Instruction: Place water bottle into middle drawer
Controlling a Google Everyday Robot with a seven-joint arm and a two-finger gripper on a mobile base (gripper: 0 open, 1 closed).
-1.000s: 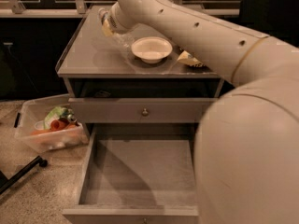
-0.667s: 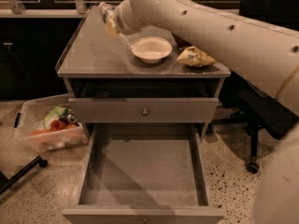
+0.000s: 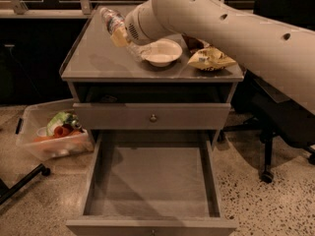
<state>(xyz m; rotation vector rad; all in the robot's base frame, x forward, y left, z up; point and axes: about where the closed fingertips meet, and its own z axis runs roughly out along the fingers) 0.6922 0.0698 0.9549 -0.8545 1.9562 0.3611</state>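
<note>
The water bottle (image 3: 114, 21) is clear and crinkled with a pale label. It is tilted, cap up and to the left, above the back left of the cabinet top (image 3: 93, 58). My gripper (image 3: 121, 35) sits at the end of the big white arm coming in from the upper right. It is shut on the bottle's lower half, and a yellowish finger pad (image 3: 119, 38) shows against the bottle. The middle drawer (image 3: 152, 181) is pulled fully out below, with a bare grey floor. The closed drawer front with a round knob (image 3: 153, 117) is above it.
A white bowl (image 3: 161, 52) and a crumpled snack bag (image 3: 211, 59) sit on the cabinet top to the right of the bottle. A clear plastic bin of food (image 3: 51, 132) stands on the floor at left. An office chair (image 3: 278, 127) is at right.
My arm has swung up and away from the lower right of the view, uncovering the whole open drawer. The bottle stays in the gripper over the back left of the cabinet top.
</note>
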